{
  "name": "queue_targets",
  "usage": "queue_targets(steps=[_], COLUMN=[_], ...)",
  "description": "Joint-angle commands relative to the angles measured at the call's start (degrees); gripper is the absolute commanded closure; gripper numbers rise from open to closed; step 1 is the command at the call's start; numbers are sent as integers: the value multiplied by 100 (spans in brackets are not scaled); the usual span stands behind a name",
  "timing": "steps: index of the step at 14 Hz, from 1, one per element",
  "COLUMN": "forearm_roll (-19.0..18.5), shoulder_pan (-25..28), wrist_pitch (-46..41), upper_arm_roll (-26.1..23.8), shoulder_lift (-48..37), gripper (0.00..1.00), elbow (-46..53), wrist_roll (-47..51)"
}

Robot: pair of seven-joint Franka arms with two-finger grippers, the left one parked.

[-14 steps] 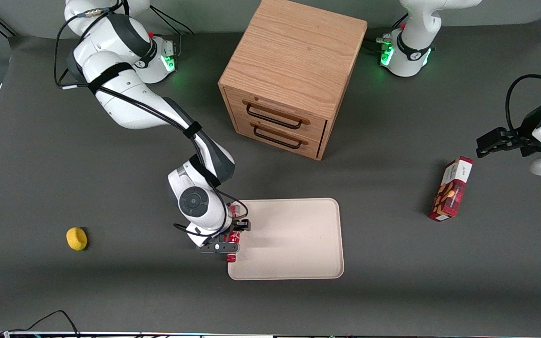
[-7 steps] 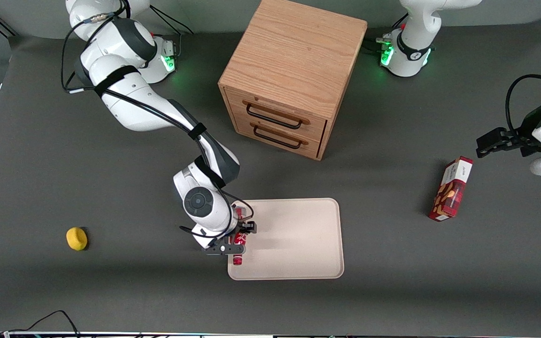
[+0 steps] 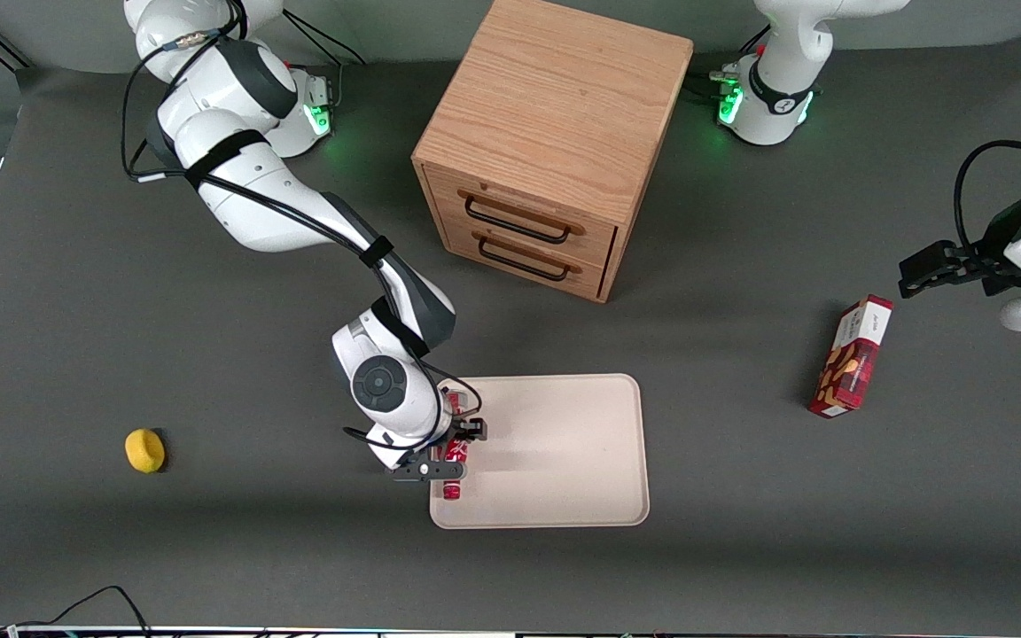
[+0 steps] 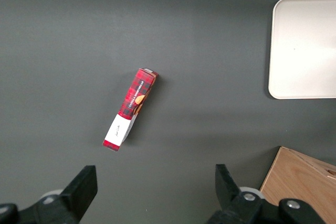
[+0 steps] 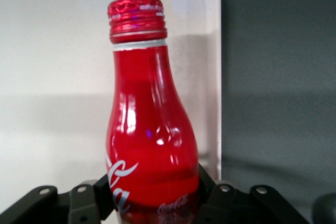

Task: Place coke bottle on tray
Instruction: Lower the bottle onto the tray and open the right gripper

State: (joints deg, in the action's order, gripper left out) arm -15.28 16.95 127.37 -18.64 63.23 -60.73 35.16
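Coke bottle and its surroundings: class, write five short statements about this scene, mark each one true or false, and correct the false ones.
1. The gripper is shut on the coke bottle. True.
2. The bottle's cap is missing. False: a red cap sits on its neck.
3. The bottle is held over the tray, near the tray's edge toward the working arm's end of the table. True.
4. Both drawers of the wooden cabinet are pulled open. False: both look closed.
5. The red snack box lies on the tray. False: it lies on the table, toward the parked arm's end.
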Motion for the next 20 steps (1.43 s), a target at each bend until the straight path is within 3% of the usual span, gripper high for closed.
queue_targets(steps=[1,20], forearm_roll=[-54,-63], shoulder_pan=[54,107], wrist_pitch=[7,25], upper_arm_roll=[1,18], shoulder_lift=[93,-21], gripper=[0,0], elbow=[140,131], wrist_roll=[-18,-27])
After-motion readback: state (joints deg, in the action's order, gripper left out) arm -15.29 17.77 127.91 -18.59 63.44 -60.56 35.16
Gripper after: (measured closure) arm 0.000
